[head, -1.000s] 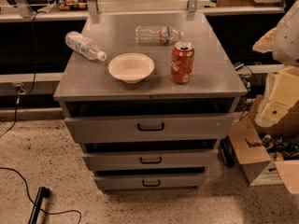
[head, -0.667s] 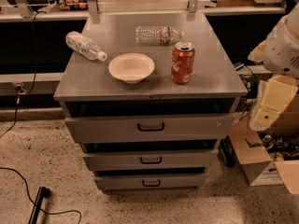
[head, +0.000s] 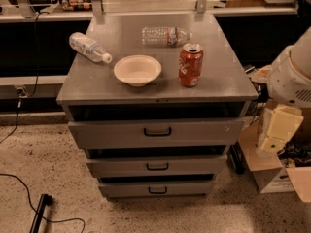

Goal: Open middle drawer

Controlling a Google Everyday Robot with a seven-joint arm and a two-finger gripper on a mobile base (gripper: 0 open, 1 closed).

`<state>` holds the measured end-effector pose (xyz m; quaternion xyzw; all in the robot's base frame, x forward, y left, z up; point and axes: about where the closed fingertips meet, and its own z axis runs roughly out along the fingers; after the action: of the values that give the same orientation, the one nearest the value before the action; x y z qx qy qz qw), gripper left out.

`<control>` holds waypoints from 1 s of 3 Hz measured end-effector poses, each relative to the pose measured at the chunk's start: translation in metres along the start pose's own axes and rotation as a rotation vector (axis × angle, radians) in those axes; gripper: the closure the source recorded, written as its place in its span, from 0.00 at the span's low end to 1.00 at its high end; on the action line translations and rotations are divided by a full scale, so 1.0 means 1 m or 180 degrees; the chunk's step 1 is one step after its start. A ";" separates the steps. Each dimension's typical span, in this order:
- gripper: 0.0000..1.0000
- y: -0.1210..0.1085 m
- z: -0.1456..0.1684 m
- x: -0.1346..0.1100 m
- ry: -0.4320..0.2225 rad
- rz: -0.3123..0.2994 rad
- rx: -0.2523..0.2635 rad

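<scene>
The grey metal cabinet (head: 97, 89) has three drawers stacked in its front. The middle drawer (head: 194, 167) is the mid-sized front, with a small black loop handle (head: 157, 167). It lies below the widest top drawer (head: 204, 132) and above the narrowest bottom drawer (head: 189, 189). A dark gap shows above each front. My gripper (head: 271, 142), cream-coloured under the white arm (head: 291, 76), hangs in the air to the right of the cabinet. It is higher than the cabinet top and touches nothing.
On the cabinet top stand a white bowl (head: 137, 70) and a red soda can (head: 190, 65), with two water bottles (head: 89, 47) (head: 164, 35) lying down. A cardboard box (head: 265, 171) sits on the floor at the right. A black cable (head: 19, 183) lies at the left.
My arm and gripper have moved down and a little left, closer to the cabinet's right side. The drawers and the things on top have not moved.
</scene>
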<state>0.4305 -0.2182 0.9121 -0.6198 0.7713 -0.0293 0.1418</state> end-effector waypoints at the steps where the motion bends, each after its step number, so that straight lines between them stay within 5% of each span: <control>1: 0.00 -0.006 0.011 -0.005 0.0227 0.0067 0.0090; 2: 0.00 0.034 0.033 0.032 0.0293 0.0126 0.0298; 3: 0.00 0.061 0.038 0.062 -0.0067 0.0237 0.0515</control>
<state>0.3707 -0.2587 0.8511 -0.5774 0.7874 -0.0797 0.2006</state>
